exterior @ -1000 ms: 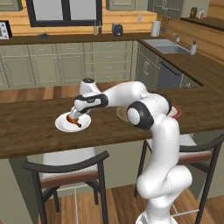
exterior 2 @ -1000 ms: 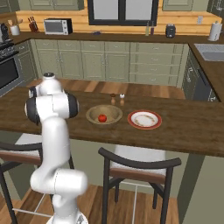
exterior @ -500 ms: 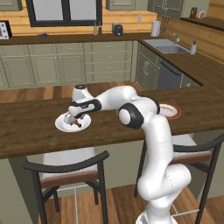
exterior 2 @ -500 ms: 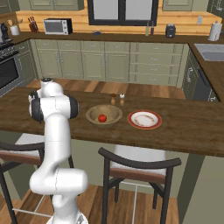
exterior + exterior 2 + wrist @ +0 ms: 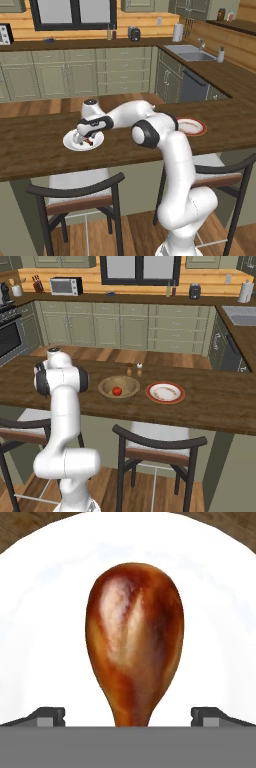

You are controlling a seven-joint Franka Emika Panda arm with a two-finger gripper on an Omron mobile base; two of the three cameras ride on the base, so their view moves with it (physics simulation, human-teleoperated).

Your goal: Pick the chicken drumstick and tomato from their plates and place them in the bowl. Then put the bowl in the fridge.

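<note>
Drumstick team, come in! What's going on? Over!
End effector open, low over the white plate, fingertips straddling the drumstick. Tomato in the bowl. Nothing in the way.

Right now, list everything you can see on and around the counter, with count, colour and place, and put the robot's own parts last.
drumstick: one, orange-brown, on the white plate.
white plate: one, counter's left end.
tomato: one, red, inside the bowl.
bowl: one, light brown, mid-counter.
red-rimmed plate: one, right of the bowl, nothing on it.
shakers: two, small, behind the bowl.
stools: two, dark frames, before the counter.
gripper: one, jaws open astride the drumstick's thin end.
</note>
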